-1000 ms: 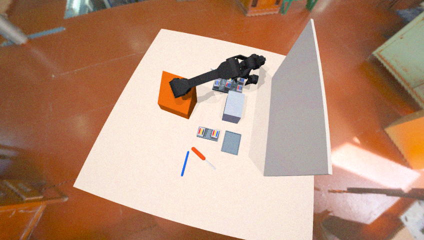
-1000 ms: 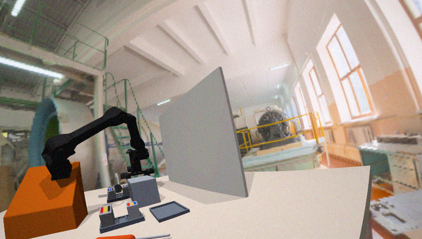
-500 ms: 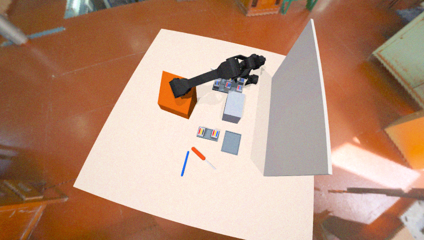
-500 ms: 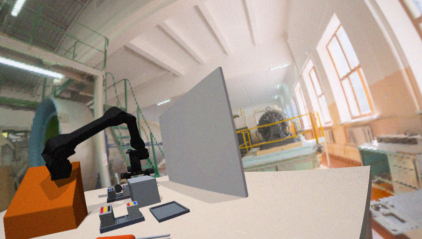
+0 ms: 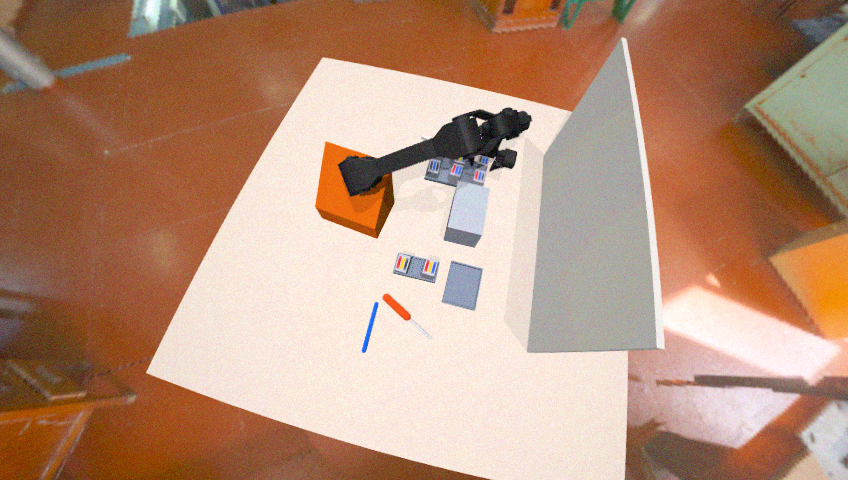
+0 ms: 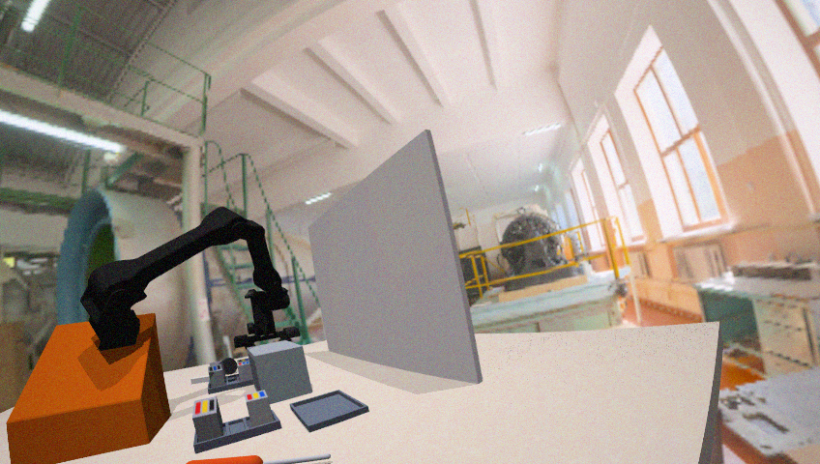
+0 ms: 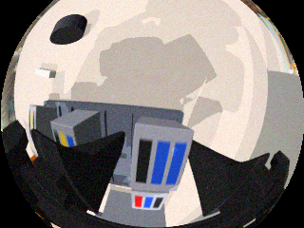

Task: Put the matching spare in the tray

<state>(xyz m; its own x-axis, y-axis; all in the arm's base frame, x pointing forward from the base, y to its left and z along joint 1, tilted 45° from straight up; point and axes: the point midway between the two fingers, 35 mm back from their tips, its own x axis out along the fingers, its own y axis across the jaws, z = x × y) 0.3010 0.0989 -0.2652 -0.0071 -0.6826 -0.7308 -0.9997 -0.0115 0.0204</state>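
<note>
My gripper (image 5: 489,158) (image 6: 267,338) (image 7: 157,141) is open over the far rack (image 5: 440,180) (image 6: 230,387) (image 7: 119,112). In the wrist view its fingers stand either side of a grey spare (image 7: 159,154) with black, blue, blue stripes; no contact shows. A label (image 7: 148,201) with red, blue, black stripes shows just below it. A spare (image 7: 68,138) with yellow and blue stripes stands left, partly behind a finger. A near rack (image 5: 416,268) (image 6: 234,429) holds two striped spares. The flat tray (image 5: 462,286) (image 6: 328,410) is empty. I cannot make out the mounted unit's back code.
A grey block (image 5: 467,208) (image 6: 278,370) stands between far rack and tray. A tall grey panel (image 5: 595,208) (image 6: 391,258) rises on the right. A black cylinder (image 7: 68,29) lies beyond the rack. A screwdriver (image 5: 396,306) and blue stick (image 5: 370,327) lie near the front.
</note>
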